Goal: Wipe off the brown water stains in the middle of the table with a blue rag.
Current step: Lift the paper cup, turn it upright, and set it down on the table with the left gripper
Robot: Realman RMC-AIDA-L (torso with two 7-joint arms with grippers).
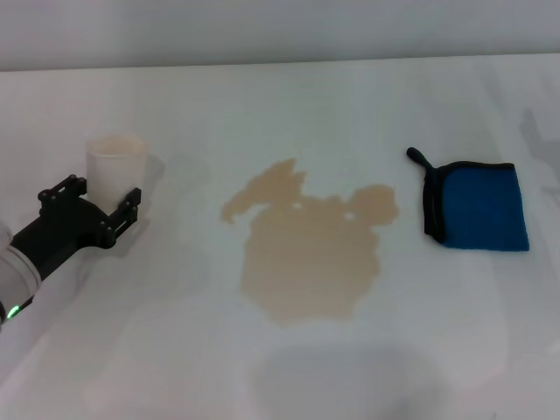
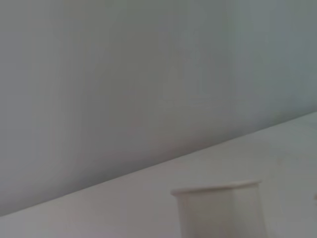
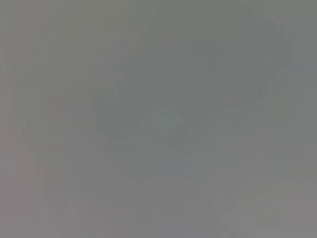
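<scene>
Left gripper (image 1: 98, 203) around white cup (image 1: 115, 164)

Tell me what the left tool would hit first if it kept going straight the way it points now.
The left tool would meet the white paper cup first. The cup stands upright between its open fingers, directly ahead in the left wrist view. How far in the cup sits is unclear.

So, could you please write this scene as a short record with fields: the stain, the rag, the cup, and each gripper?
stain: brown water stains, flat puddle mid table, not wiped yet
rag: blue rag, folded, lying on the robot's right of the stain, apart from it, untouched
cup: white paper cup, upright, on the robot's left of the stain
left gripper: left gripper at the cup, jaws open on either side of it
right gripper: not in view
</scene>
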